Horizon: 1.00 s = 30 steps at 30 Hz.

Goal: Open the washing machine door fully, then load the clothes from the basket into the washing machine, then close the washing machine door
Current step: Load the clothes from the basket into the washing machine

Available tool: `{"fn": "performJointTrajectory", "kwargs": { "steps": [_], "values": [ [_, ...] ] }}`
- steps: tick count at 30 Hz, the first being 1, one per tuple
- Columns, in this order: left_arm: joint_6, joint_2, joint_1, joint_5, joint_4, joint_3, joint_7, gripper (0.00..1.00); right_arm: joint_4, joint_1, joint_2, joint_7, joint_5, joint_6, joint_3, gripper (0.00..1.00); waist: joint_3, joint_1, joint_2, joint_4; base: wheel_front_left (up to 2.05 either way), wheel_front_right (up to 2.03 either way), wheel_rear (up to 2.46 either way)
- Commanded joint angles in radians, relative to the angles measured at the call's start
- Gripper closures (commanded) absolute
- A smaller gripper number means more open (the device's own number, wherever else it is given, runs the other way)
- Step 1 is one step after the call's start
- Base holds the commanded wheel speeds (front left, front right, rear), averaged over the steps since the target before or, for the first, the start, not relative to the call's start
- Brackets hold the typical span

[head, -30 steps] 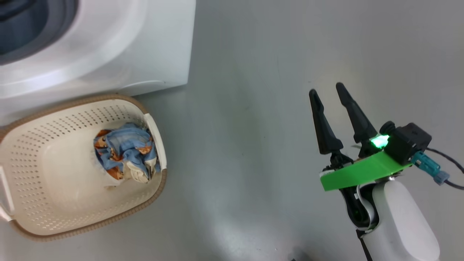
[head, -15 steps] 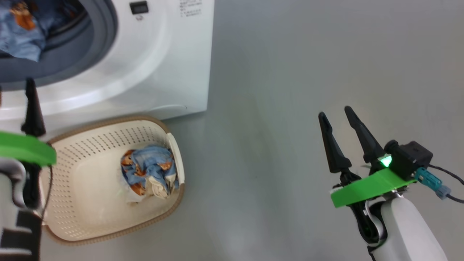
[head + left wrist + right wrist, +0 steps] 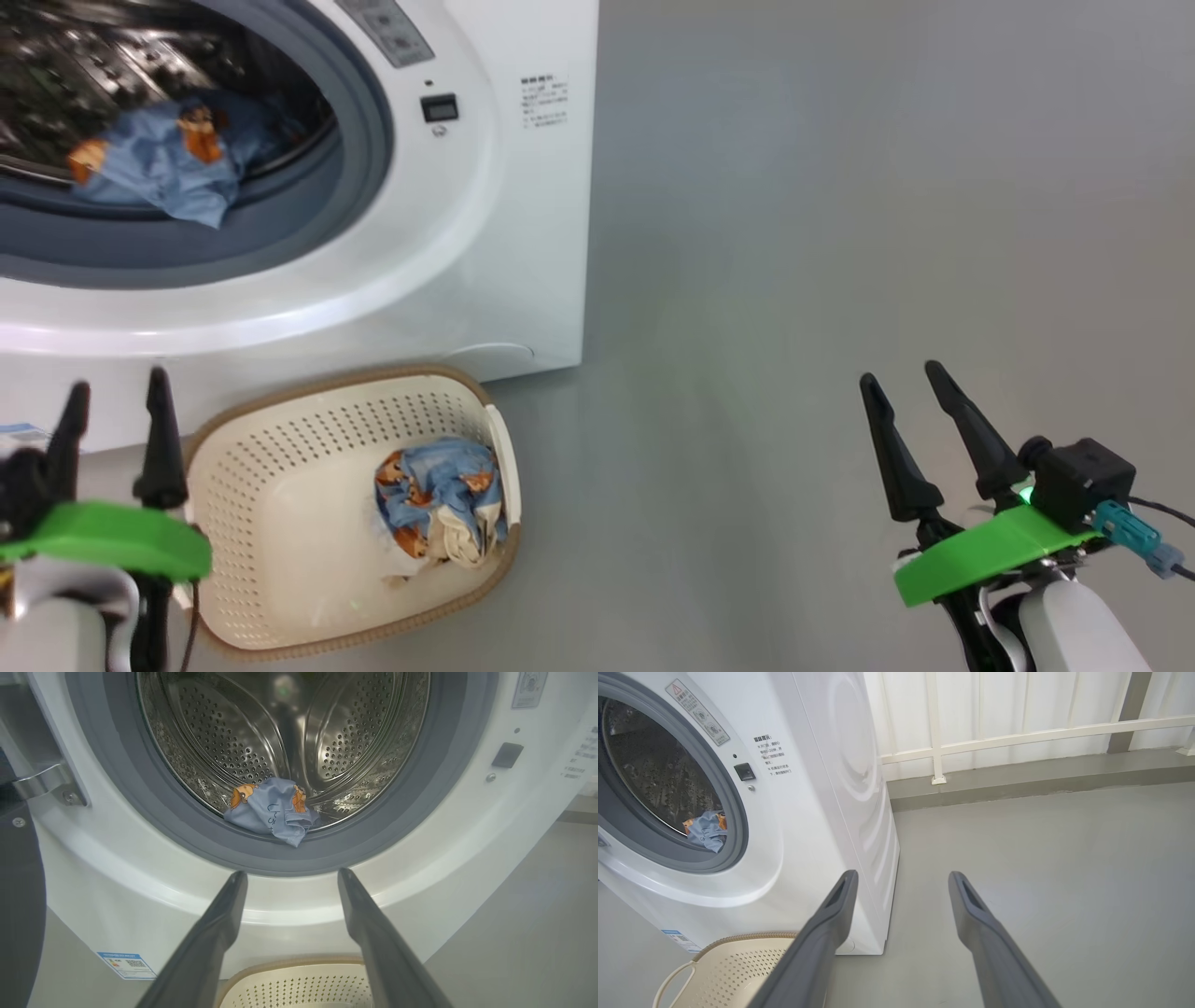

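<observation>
Left gripper [image 3: 119,383] stands with its two dark fingers spread wide and nothing between them. It points at the white front of the washing machine [image 3: 523,233], just below the round opening. Right gripper [image 3: 901,373] is spread and empty too, and I have it well off to the right of the washing machine, over bare grey floor [image 3: 840,233].

Just in front of the washing machine's lower front sits the basket [image 3: 280,448], with the left gripper beside its left end; I cannot tell whether basket and machine touch. A crumpled bundle of the clothes [image 3: 439,499], light blue print with a cream piece, lies against the basket's right end wall.

Inside the washing machine, one blue printed piece [image 3: 271,814] rests at the front lip of the steel drum [image 3: 224,732], drooping onto the grey gasket [image 3: 140,802]. The washing machine door [image 3: 18,914] is swung open at the left of the opening, its dark edge next to a metal hinge [image 3: 46,781]. A blue label sticker [image 3: 126,965] sits low on the washing machine's front, left of the basket.
</observation>
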State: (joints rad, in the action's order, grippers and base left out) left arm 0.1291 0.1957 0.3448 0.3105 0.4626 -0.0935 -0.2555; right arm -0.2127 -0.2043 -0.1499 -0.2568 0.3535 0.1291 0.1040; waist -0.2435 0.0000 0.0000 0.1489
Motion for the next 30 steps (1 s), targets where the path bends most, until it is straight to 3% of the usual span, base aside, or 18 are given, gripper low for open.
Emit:
{"fn": "performJointTrajectory", "kwargs": {
  "steps": [1, 17, 30],
  "values": [
    [0.001, 0.031, -0.008, -0.009, -0.031, -0.034, -0.006, 0.0, 0.022, 0.011, -0.009, -0.005, 0.0, 0.002, 0.014, 0.0, 0.026, 0.0, 0.0, -0.019, 0.0, 0.0, 0.0],
    [0.001, -0.017, -0.246, -0.007, -0.177, -0.057, -0.006, 0.0, 0.04, 0.118, -0.026, -0.005, 0.005, 0.002, -0.035, 0.0, 0.108, 0.0, 0.0, -0.039, 0.0, 0.0, 0.0],
    [0.001, -0.046, -0.285, -0.006, -0.221, -0.067, -0.006, 0.0, 0.047, 0.128, -0.021, -0.005, 0.0, 0.002, -0.046, 0.0, 0.105, 0.0, 0.0, -0.045, 0.0, 0.0, 0.0]
  ]
}}
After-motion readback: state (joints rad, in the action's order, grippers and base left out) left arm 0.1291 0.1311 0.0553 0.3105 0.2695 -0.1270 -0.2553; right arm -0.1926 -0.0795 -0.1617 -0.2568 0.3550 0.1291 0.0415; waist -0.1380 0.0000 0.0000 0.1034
